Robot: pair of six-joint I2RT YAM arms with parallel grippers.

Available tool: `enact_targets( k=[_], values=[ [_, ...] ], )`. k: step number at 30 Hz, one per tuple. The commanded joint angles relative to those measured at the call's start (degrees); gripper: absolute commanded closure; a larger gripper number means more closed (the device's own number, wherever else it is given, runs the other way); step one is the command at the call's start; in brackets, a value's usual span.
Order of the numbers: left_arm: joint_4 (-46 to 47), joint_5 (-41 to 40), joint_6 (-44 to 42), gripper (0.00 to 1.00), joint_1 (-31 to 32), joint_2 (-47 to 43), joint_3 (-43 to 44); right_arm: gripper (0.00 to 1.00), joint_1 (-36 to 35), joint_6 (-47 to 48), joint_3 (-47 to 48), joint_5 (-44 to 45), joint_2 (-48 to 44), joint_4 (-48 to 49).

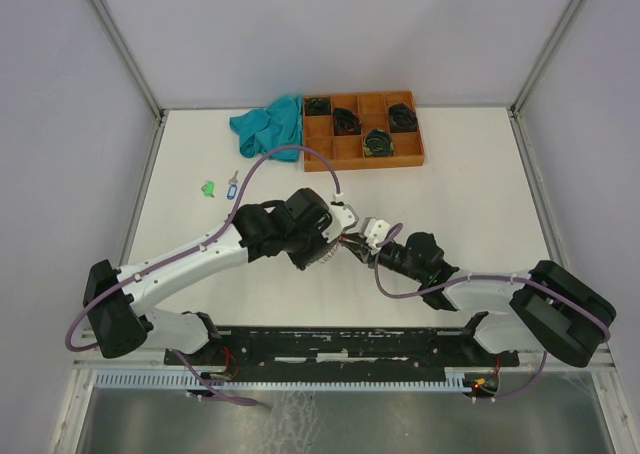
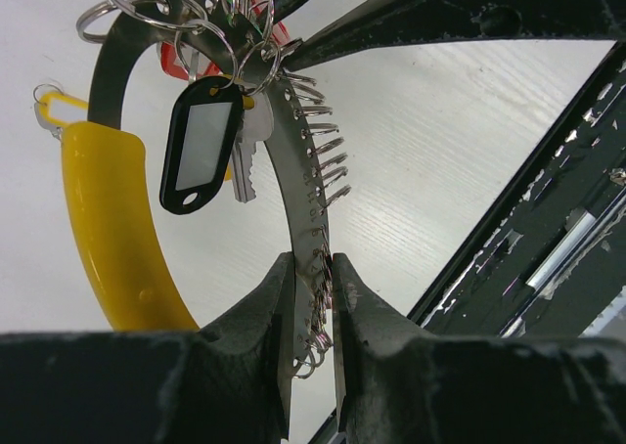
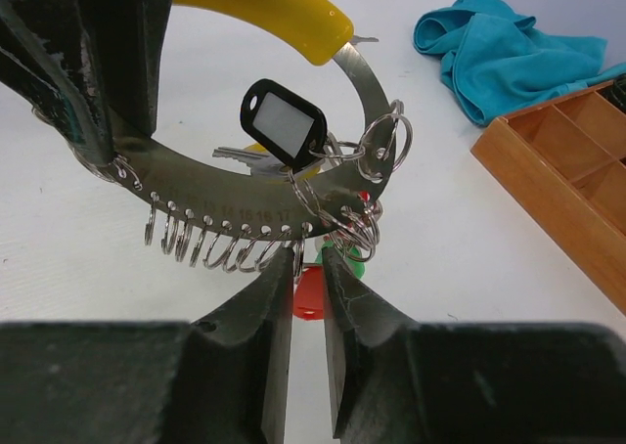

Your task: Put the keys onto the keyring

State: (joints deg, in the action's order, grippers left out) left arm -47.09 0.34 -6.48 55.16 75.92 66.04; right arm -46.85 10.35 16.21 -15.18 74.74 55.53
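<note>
Above the table: keyring, clenched in left end effector to steady it for threading; right end effector narrowed at red-tagged key, grasp cannot be told.

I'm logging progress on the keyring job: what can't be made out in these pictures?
1. Top view: the keyring is hidden beneath the meeting wrists.
2. Right wrist view: whether the right gripper pinches a split ring; its jaws cover the contact.
3. Left wrist view: the red tag sits mostly behind the band and rings.
4. Top view: the green-tagged key and blue-tagged key are too small for detail.
</note>
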Motion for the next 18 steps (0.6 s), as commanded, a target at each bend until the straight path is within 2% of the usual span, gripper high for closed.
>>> enact_targets(
  k=[1,5,9,12,15,18],
  values=[
    [2.53,1.73,-2.95,0.97,0.23,-2.18,1.85,0.76,-0.33,-0.74,2.25,0.35,0.22,3.04],
    [2.71,2.16,-3.0,0.97,0.23,-2.16,1.66,0.85,-0.35,-0.78,2.06,0.2,-1.13,2.74],
    [2.7,-0.33,-2.49,0.97,0.2,-2.56,1.39,0.9,-0.27,0.33,1.02,5.26,-4.24,-1.04],
    [3.02,-0.6,-2.12,0.97,0.19,-2.71,1.13,0.91,-0.3,0.99,0.78,5.05,-6.63,-4.45],
    [3.12,-0.64,-1.96,0.97,0.21,-2.46,1.04,0.85,-0.28,0.99,2.05,2.14,-8.79,-10.35],
    [3.08,-1.42,-1.9,0.97,0.16,-2.27,0.54,0.66,-0.35,1.22,1.11,2.16,-11.89,-12.26]
  ],
)
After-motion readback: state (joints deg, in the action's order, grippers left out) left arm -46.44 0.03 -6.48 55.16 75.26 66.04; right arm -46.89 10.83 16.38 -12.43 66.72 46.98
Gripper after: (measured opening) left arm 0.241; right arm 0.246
